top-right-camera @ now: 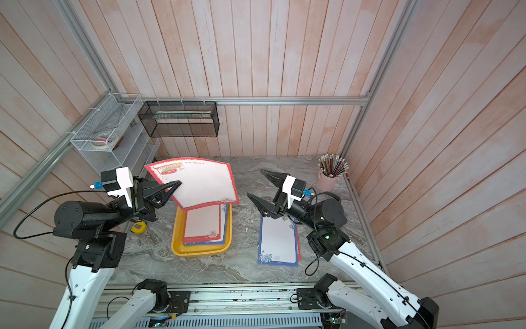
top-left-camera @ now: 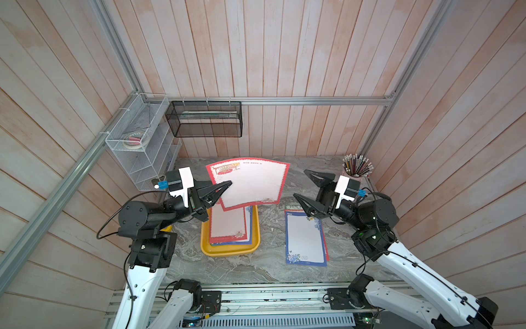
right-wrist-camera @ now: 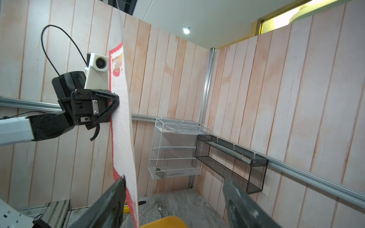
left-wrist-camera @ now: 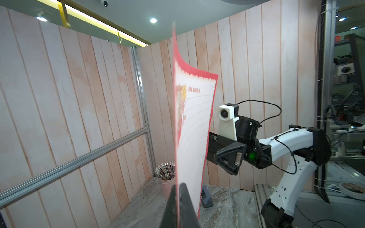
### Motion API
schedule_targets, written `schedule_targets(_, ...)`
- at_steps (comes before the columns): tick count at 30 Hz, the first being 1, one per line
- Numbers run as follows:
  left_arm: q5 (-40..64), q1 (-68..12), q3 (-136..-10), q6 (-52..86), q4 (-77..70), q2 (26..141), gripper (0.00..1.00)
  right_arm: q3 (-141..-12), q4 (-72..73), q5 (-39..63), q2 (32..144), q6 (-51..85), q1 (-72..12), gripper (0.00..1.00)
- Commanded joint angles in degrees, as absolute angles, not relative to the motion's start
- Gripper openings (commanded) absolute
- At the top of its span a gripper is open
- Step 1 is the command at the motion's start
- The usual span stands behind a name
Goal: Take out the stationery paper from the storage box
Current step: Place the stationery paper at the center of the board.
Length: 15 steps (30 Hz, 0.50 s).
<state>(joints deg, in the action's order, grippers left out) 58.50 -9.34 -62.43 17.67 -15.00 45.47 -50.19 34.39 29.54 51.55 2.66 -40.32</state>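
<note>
My left gripper (top-left-camera: 229, 183) is shut on the left edge of a red-bordered sheet of stationery paper (top-left-camera: 250, 182), which hangs curved in the air above the far end of the yellow storage box (top-left-camera: 230, 250). The left wrist view shows both fingers clamped on that sheet (left-wrist-camera: 193, 128). More sheets (top-left-camera: 227, 225) lie stacked in the box. My right gripper (top-left-camera: 300, 183) stands wide open just right of the lifted sheet. In the right wrist view the sheet (right-wrist-camera: 122, 128) passes close by one finger of that gripper (right-wrist-camera: 174, 178); whether they touch I cannot tell.
A blue-bordered sheet (top-left-camera: 304, 239) lies on the marble table to the right, over a red one. A pink pencil cup (top-left-camera: 355, 173) stands at the back right. A white wire rack (top-left-camera: 139, 145) and a black mesh basket (top-left-camera: 205, 119) hang on the walls. A yellow tape measure (top-right-camera: 138, 228) lies left of the box.
</note>
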Motion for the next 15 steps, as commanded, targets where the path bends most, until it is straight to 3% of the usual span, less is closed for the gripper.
schedule_targets(1, 63.1, -9.5, -64.2, 24.1, -21.9, 45.9, 0.00, -53.5, 35.9, 36.6, 53.0, 2.9, -41.2, 0.79)
schedule_targets(15, 66.0, -9.5, -65.7, 29.5, -24.9, 47.3, 0.00, -59.4, 33.6, 38.4, 58.8, 2.0, -46.6, 0.79)
